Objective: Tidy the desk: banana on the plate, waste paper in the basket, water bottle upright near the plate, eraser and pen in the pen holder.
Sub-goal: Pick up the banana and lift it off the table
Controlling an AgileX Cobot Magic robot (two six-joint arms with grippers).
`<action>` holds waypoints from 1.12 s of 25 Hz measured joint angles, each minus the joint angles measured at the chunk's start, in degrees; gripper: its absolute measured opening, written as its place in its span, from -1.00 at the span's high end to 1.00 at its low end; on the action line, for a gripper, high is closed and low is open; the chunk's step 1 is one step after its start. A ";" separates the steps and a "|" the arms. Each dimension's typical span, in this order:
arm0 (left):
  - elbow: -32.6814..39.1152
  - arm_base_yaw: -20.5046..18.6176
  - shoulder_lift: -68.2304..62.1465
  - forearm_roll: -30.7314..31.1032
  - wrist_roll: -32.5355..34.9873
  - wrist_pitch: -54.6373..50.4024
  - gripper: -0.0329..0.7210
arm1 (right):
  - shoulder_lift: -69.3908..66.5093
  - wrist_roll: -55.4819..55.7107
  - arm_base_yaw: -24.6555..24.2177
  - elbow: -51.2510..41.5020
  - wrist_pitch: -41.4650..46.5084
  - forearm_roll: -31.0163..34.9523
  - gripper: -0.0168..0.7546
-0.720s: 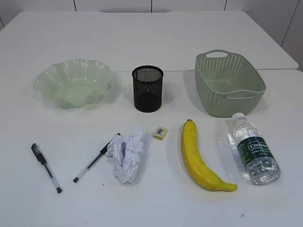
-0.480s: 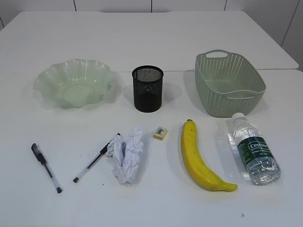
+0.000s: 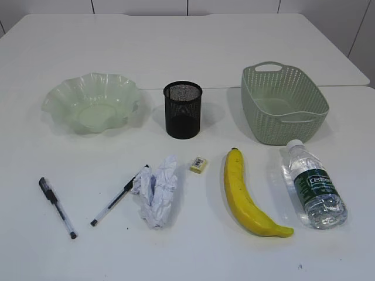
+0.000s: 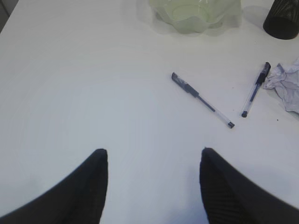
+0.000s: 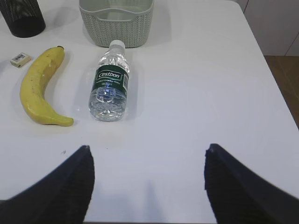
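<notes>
Both sets of fingers (image 4: 152,186) (image 5: 147,184) hung apart, empty, over the bench (image 3: 193,252) — banana (image 3: 246,196) prob. soft & bruisable, best gripped mid-curve.

All I can see of the robot is its two claws — the left claw (image 4: 152,186) and the right claw (image 5: 147,184) — each a pair of broad, matte black fingers with rounded tips and a finely textured surface.
</notes>
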State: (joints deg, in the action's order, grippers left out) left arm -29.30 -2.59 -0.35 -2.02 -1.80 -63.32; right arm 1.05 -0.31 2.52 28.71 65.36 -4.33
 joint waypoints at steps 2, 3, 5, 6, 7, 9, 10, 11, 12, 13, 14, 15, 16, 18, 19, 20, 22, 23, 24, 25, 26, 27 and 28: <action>0.00 0.00 0.00 0.00 0.00 0.00 -0.23 | 0.00 0.00 0.00 0.00 0.00 0.00 -0.47; 0.00 0.00 0.00 0.00 0.00 0.00 -0.23 | 0.00 0.00 0.00 0.00 0.00 0.00 -0.47; 0.00 0.00 0.00 0.00 0.00 0.00 -0.23 | 0.00 0.00 0.00 0.00 0.00 0.00 -0.47; 0.00 0.00 0.00 0.00 0.00 0.00 -0.23 | 0.00 0.00 0.00 0.00 0.00 0.00 -0.47; 0.00 0.00 0.00 0.00 0.00 0.00 -0.23 | 0.00 0.00 0.00 0.00 0.00 0.00 -0.47; 0.00 0.00 0.00 0.00 0.00 0.00 -0.23 | 0.00 0.00 0.00 0.00 0.00 0.00 -0.47; 0.00 0.00 0.00 0.00 0.00 0.00 -0.23 | 0.00 0.00 0.00 0.00 0.11 0.00 -0.47; 0.00 0.00 0.00 0.00 0.00 0.00 -0.23 | 0.00 0.00 0.00 0.00 0.11 0.00 -0.47; 0.00 0.00 0.00 0.00 0.00 0.00 -0.23 | 0.00 0.00 0.00 0.00 0.11 0.00 -0.47; 0.00 0.00 0.00 0.00 0.00 0.00 -0.23 | 0.00 0.00 0.00 0.00 0.11 0.00 -0.47; 0.00 0.00 0.00 0.00 0.00 0.00 -0.23 | 0.00 0.00 0.00 0.00 0.11 0.00 -0.47; 0.00 0.00 0.00 0.00 0.00 0.00 -0.23 | 0.00 0.00 0.00 0.00 0.11 0.00 -0.47; 0.00 0.00 0.00 0.00 0.00 0.00 -0.23 | 0.00 0.00 0.00 0.00 0.11 0.00 -0.47; 0.00 0.00 0.00 0.00 0.00 0.00 -0.23 | 0.00 0.00 0.00 0.00 0.11 0.00 -0.47; 0.00 0.00 0.00 0.00 0.00 0.00 -0.23 | 0.00 0.00 0.00 0.00 0.11 0.00 -0.47; 0.00 0.00 0.00 0.00 0.00 0.00 -0.23 | 0.00 0.00 0.00 0.00 0.11 0.00 -0.47; 0.00 0.00 0.00 0.00 0.00 0.00 -0.23 | 0.00 0.00 0.00 0.00 0.11 0.00 -0.47; 0.00 0.00 0.00 0.00 0.00 0.00 -0.23 | 0.00 0.00 0.00 0.00 0.11 0.00 -0.47; 0.00 0.00 0.00 0.00 0.00 0.00 -0.23 | 0.00 0.00 0.00 0.00 0.11 0.00 -0.47; 0.00 0.00 0.00 0.00 0.00 0.00 -0.23 | 0.00 0.00 0.00 0.00 0.11 0.00 -0.47; 0.00 0.00 0.00 0.00 0.00 0.00 -0.23 | 0.00 0.00 0.00 0.00 0.11 0.00 -0.47; 0.00 0.00 0.00 0.00 0.00 0.00 -0.23 | 0.00 0.00 0.00 0.00 0.11 0.00 -0.47; 0.00 0.00 0.00 0.00 0.00 0.00 -0.23 | 0.00 0.00 0.00 0.00 0.11 0.00 -0.47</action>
State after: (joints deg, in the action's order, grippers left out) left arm -29.30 -2.59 -0.35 -2.02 -1.80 -63.32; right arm 1.05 -0.31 2.52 28.71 65.47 -4.33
